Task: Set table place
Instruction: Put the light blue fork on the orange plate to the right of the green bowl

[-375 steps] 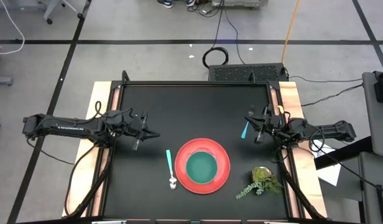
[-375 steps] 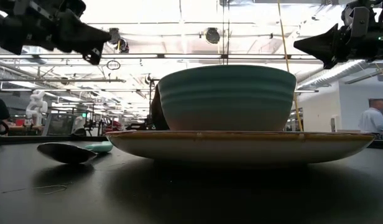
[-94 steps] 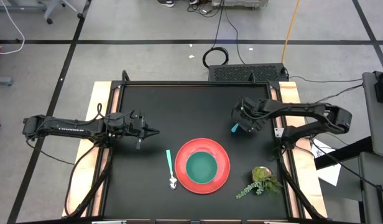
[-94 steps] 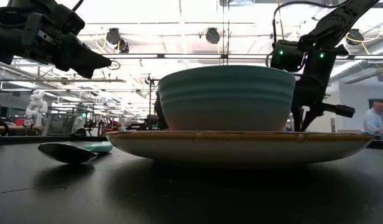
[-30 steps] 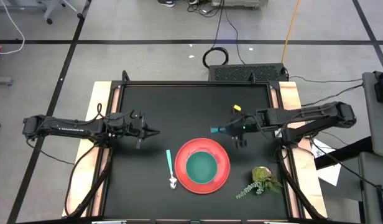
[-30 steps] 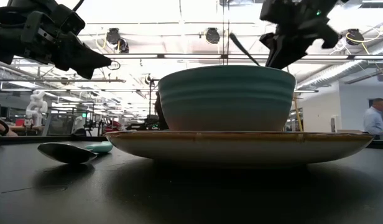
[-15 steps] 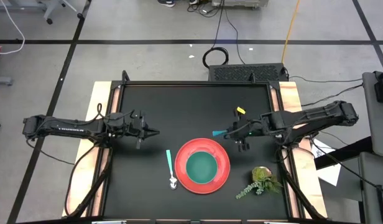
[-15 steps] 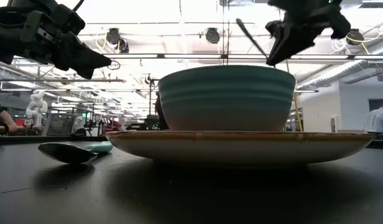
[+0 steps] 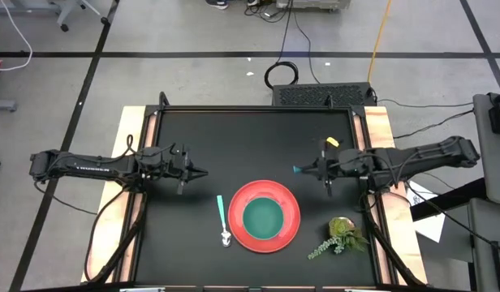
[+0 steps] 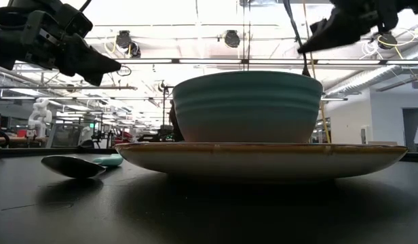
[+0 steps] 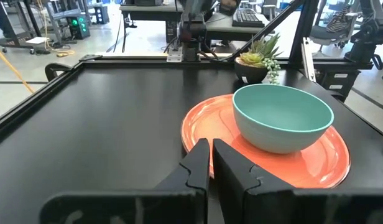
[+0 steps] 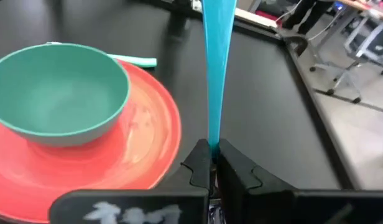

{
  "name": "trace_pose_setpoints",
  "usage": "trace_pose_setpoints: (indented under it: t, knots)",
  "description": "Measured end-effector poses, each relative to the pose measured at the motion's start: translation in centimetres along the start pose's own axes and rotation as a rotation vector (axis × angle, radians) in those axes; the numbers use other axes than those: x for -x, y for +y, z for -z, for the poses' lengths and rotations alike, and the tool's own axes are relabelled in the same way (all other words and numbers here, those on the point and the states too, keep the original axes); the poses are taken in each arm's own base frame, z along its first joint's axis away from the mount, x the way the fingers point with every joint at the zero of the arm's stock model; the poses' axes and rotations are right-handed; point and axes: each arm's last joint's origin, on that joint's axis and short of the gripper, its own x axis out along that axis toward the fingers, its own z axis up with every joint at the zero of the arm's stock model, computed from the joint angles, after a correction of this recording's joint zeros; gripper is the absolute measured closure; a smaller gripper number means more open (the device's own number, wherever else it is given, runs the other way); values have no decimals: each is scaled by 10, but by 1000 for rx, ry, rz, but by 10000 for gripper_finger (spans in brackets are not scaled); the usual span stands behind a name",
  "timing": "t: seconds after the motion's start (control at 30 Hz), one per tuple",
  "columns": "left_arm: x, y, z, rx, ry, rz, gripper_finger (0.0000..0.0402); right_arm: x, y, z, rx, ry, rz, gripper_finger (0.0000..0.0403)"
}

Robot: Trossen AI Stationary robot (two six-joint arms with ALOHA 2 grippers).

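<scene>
- High view: the right end effector (image 9: pixel 318 170) hung above the counter (image 9: pixel 234 138), just off the plate (image 9: pixel 292 212) on its far right side. It was shut on a blue utensil (image 9: pixel 302 169) whose long axis pointed toward the left arm, and it was the nearer arm to the plate. The left end effector (image 9: pixel 198 173) waited near the counter's left edge, its fingers nearly closed and empty. A spoon (image 9: pixel 223 221) lay just left of the plate, and a bowl (image 9: pixel 263 217) sat on the plate.
- Low view: the right end effector (image 10: pixel 311 42) was above the bowl's (image 10: pixel 246 108) rim level.
- Right wrist view: the blue utensil (image 12: pixel 216 68) was pinched between the fingers (image 12: pixel 199 167), with the plate (image 12: pixel 148 134) to one side.
- Left wrist view: the fingers (image 11: pixel 201 163) stood almost together with nothing between them, pointing toward the plate (image 11: pixel 204 121).
- No readable writing or brand showed in any view.
</scene>
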Motion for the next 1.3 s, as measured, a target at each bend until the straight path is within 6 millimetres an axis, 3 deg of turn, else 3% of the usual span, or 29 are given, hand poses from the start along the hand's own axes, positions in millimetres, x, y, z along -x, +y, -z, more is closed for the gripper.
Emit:
trace_pose_setpoints:
  t: [0.47, 0.87, 1.3]
  knots:
    - [0, 0, 0, -1, -3, 6, 376, -11, 13, 41, -62, -72, -46, 401]
    - [0, 0, 0, -1, -4, 6, 376, -12, 13, 39, -68, -116, -53, 401]
    - [0, 0, -2, 10, -25, 6, 376, -19, -1, 27, -109, -256, -52, 401]
